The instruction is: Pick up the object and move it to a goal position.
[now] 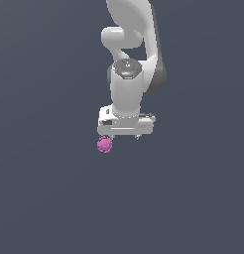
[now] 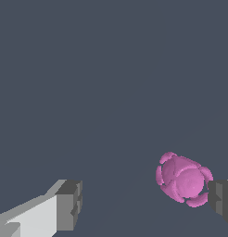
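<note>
Though fingers (image 2: pixel 68 206) wide apart, ball (image 2: pixel 183 179) between.

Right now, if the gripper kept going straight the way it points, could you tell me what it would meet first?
Probably the bare grey surface. The gripper is open, and the pink ball sits off-centre beside one finger; that finger might clip it, though depth is unclear.

Bumpy magenta ball (image 2: pixel 182 179), unheld
</note>
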Controlling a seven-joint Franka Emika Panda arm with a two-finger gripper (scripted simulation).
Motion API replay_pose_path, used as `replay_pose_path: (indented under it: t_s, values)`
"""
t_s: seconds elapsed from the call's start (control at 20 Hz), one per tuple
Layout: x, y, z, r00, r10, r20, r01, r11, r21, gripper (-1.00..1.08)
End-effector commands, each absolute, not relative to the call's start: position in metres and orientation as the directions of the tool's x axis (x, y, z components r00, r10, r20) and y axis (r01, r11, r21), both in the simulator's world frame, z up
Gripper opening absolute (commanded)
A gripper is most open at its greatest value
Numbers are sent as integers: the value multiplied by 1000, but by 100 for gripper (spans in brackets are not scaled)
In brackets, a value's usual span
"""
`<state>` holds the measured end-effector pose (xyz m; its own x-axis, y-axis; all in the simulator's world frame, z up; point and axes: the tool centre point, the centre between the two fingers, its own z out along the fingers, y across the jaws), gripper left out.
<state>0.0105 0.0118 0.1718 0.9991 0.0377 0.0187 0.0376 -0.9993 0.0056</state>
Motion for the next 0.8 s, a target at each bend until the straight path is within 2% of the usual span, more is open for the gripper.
replay_pose_path:
  t_s: [0.0, 0.75]
  values:
    - [10, 12, 172, 999, 38, 19, 38, -999, 6, 100]
    - [4, 10, 176, 998, 56, 15, 56, -998, 6, 100]
